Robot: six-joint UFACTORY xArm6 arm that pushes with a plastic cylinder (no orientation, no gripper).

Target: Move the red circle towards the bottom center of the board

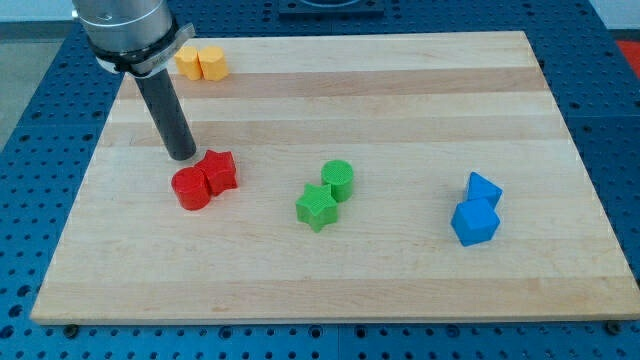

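The red circle lies left of the board's middle, touching a red star-like block on its right. My tip stands on the board just above and slightly left of the red circle, close to both red blocks; whether it touches them I cannot tell. The rod rises up and to the left to the arm's grey end at the view's top left.
A green star touches a green circle near the centre. Two blue blocks sit at the right. Two yellow blocks sit at the top left. The wooden board lies on a blue perforated table.
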